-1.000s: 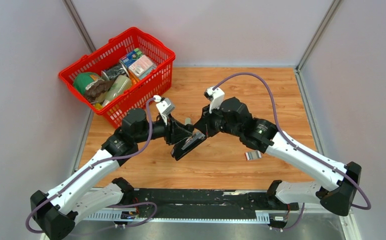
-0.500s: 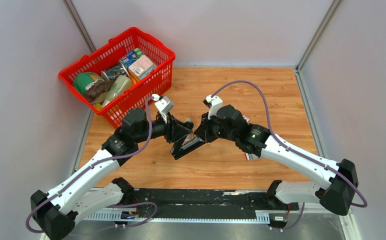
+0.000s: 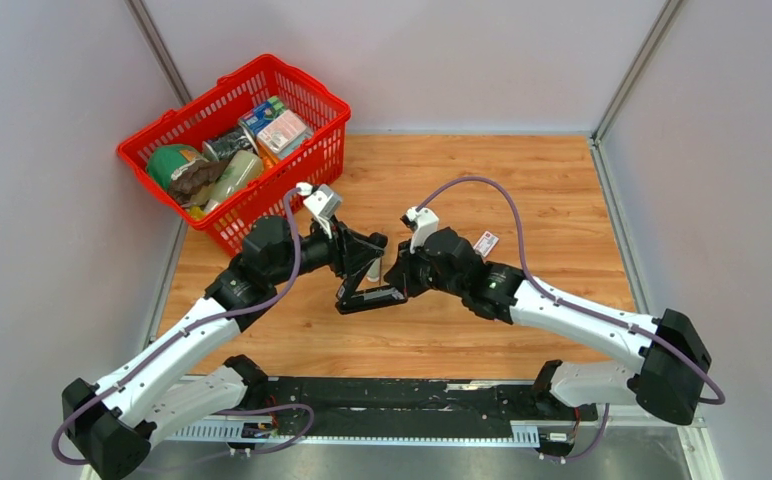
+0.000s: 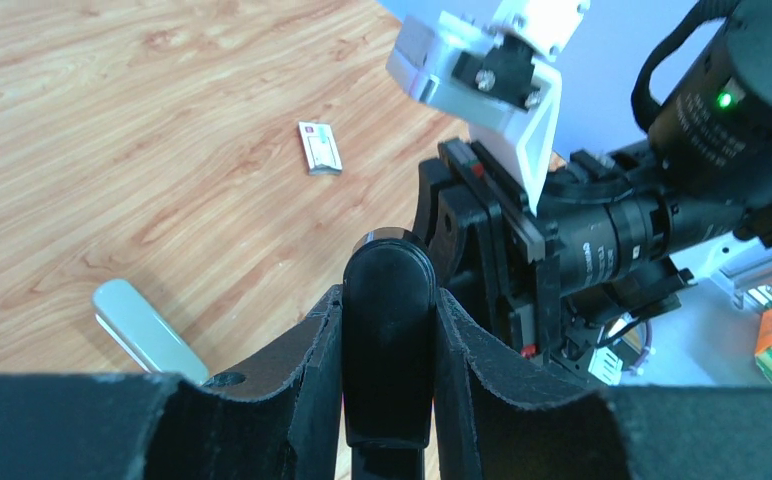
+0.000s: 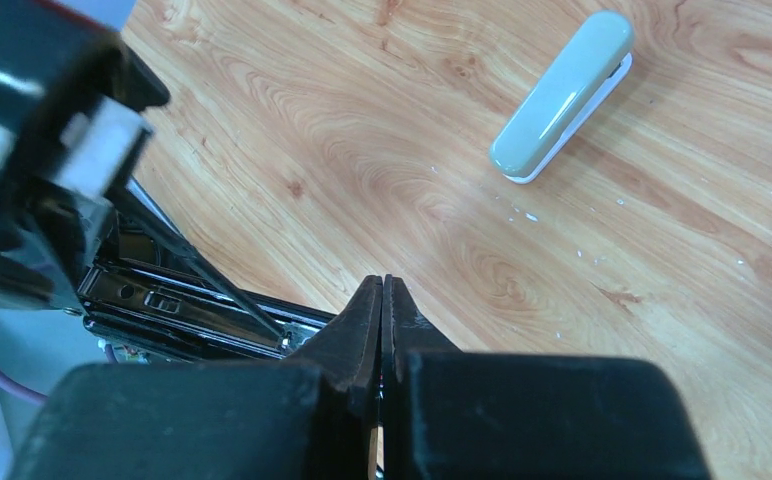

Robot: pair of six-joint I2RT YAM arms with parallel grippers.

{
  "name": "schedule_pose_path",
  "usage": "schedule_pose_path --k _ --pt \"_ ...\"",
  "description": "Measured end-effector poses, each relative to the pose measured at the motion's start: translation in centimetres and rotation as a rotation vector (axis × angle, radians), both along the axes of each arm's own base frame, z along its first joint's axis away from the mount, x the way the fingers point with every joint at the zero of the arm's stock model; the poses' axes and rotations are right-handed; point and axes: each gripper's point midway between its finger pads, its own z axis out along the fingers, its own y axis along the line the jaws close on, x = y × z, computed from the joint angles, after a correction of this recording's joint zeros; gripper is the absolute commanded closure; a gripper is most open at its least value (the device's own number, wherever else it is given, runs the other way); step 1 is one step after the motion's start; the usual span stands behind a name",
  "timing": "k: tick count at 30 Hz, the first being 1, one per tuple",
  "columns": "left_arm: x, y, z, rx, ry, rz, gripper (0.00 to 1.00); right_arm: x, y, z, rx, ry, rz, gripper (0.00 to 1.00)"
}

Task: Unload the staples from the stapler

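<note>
Two arms meet over a bare plank-patterned wooden table, in front of and just to the right of the red plastic mesh basket of groceries standing at its far-left corner. That is where the small slim black desk stapler is: lifted off the wood, near the basket's front corner, with its hinged top swung up and the metal channel exposed. The left gripper is clamped on the stapler's black body, one padded finger on each flank. The right gripper has its two fingers pressed flat together with nothing visible between them. From that closed tip the open channel lies just to the left and slightly below, almost touching. The stapler's long axis runs roughly left to right across the table, pointing from the left arm's grasp toward the right arm's fingertips. The right arm is therefore the one placed to work on the channel, while the left only steadies the stapler. Whether any silver strips sit in the channel cannot be made out. A small pale blue-green stapler lies flat on the wood just beyond the black one, on the basket's right. A small white-and-red rectangular box lies farther right of the basket.
</note>
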Motion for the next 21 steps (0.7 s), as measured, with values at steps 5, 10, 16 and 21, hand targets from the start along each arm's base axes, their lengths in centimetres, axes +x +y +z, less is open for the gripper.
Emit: schedule_pose_path --k 5,10,16,21 --pt "0.6 0.0 -0.1 -0.021 -0.005 0.029 1.0 0.1 0.5 -0.7 0.026 0.0 -0.006 1.0" --pt "1.3 0.0 -0.8 -0.022 0.005 0.058 1.0 0.3 1.1 -1.8 0.046 0.009 -0.016 1.0" --pt "2.3 0.3 -1.6 -0.04 0.0 0.115 1.0 0.3 2.3 -2.0 0.094 0.012 -0.015 1.0" --pt "3.1 0.3 -1.8 -0.047 -0.007 0.152 1.0 0.4 2.8 -1.8 0.141 0.011 -0.026 1.0"
